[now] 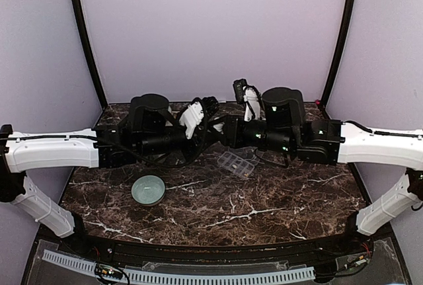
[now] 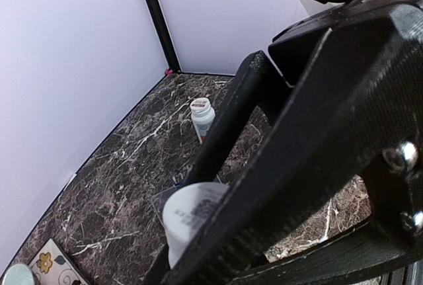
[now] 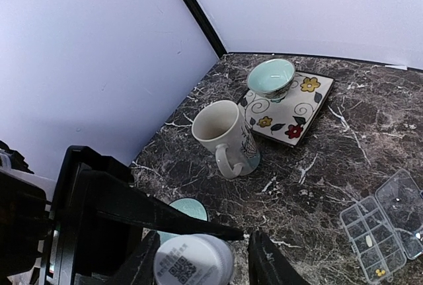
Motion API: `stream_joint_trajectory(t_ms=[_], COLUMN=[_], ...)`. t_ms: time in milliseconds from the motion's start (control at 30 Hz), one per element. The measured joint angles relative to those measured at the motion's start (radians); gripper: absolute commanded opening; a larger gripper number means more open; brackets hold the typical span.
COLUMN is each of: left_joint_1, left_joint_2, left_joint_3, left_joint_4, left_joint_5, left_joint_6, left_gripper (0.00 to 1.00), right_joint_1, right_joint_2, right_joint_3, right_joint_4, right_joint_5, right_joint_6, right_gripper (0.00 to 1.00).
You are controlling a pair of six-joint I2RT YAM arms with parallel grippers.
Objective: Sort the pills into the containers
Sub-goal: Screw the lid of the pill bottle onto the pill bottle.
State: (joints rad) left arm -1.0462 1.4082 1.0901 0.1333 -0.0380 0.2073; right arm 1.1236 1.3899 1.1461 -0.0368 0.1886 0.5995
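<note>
A white pill bottle (image 1: 192,117) hangs above the table's middle with my left gripper (image 1: 200,123) shut on it. In the left wrist view the bottle (image 2: 188,215) sits pinched between that gripper's black fingers (image 2: 225,133). My right gripper (image 3: 205,268) stands open around the bottle's flat end (image 3: 193,262), which bears a printed code; a gap shows beside its right finger (image 3: 268,265). The clear containers box (image 3: 383,232) lies open on the marble with a few small pills (image 3: 369,240) in its compartments. From above it lies right of centre (image 1: 236,164).
A white mug (image 3: 225,133) stands by a flowered square plate (image 3: 297,113) carrying a pale green bowl (image 3: 271,77). Another green bowl (image 1: 148,190) sits front left. A second capped bottle (image 2: 201,116) stands farther back. Lilac walls close the table's sides and back.
</note>
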Motion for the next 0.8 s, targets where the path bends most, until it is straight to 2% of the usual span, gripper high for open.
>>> stream_joint_trajectory(t_ms=[800], left_joint_1=[-0.024], left_joint_2=[0.000], left_joint_3=[0.008], left_joint_4=[0.069], left_joint_5=[0.045], left_joint_6=[-0.007], left_gripper=[0.00], right_joint_1=[0.055], right_joint_2=[-0.166], right_joint_3=[-0.100], right_joint_4=[0.003], right_joint_5=[0.037], right_joint_6=[-0.066], right_gripper=[0.48])
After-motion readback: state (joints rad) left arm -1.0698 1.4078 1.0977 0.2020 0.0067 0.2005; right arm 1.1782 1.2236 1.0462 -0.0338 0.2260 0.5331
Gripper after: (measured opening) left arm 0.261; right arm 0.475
